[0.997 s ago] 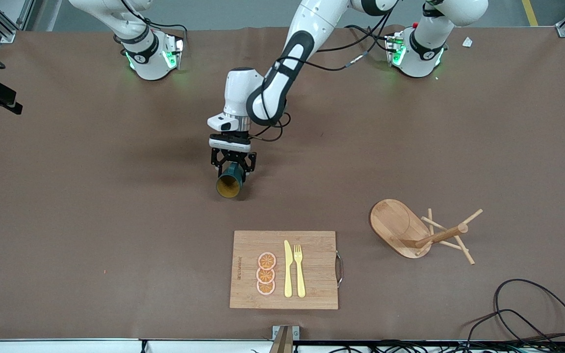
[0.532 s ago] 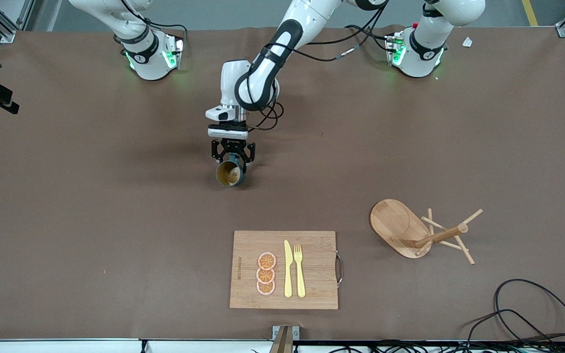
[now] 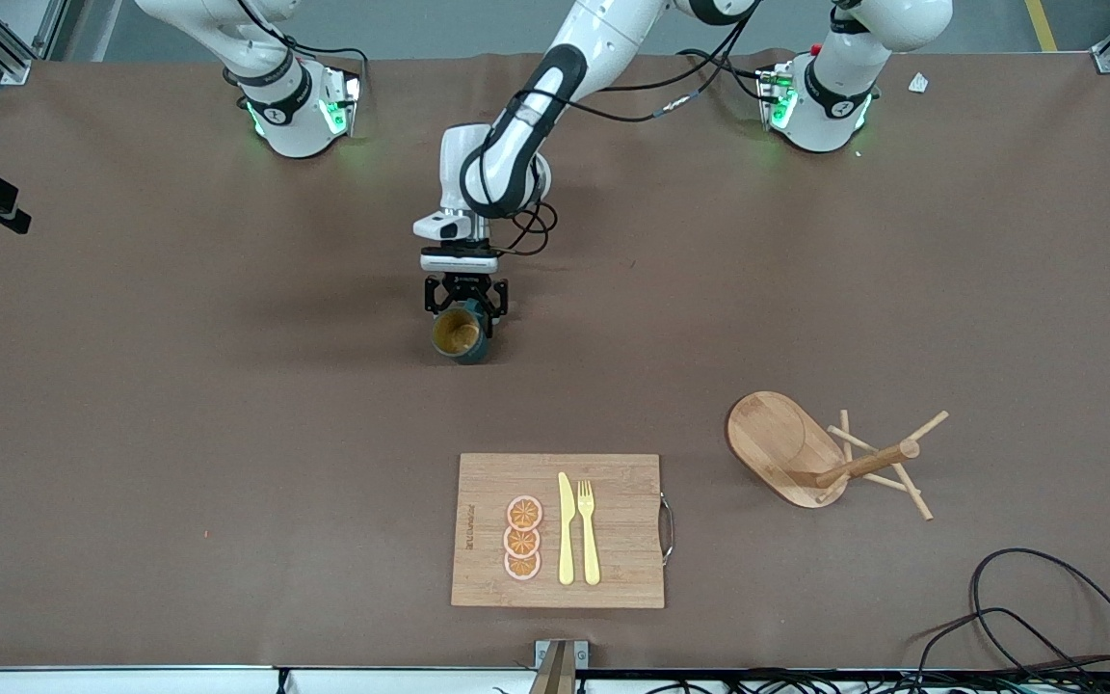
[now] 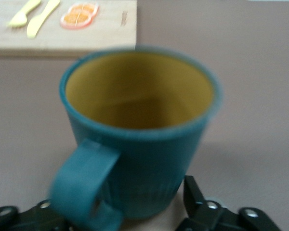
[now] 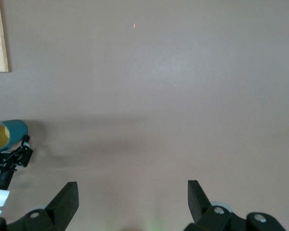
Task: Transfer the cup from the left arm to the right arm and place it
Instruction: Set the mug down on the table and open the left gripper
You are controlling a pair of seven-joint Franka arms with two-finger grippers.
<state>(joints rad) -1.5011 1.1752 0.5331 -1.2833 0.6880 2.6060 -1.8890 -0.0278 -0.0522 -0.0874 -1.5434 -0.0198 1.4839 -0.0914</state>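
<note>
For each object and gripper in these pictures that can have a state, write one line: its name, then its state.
cup: being released by the left gripper, upright on the table, mouth up, empty.
left gripper: opening around the cup, over the mid-table.
right gripper: open, empty, over bare table; that arm waits.
peg rack: tipped over on its side.
cutting board: flat, carrying knife, fork, orange slices.

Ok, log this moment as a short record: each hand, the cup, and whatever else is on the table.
left hand: opening around the cup, over the middle of the table
cup: teal, tan inside, upright on the table, mouth up
right hand: open, holds nothing, arm waiting
cutting board: nearer the front camera than the cup; carries fruit slices, knife, fork
peg rack: tipped over, toward the left arm's end
</note>
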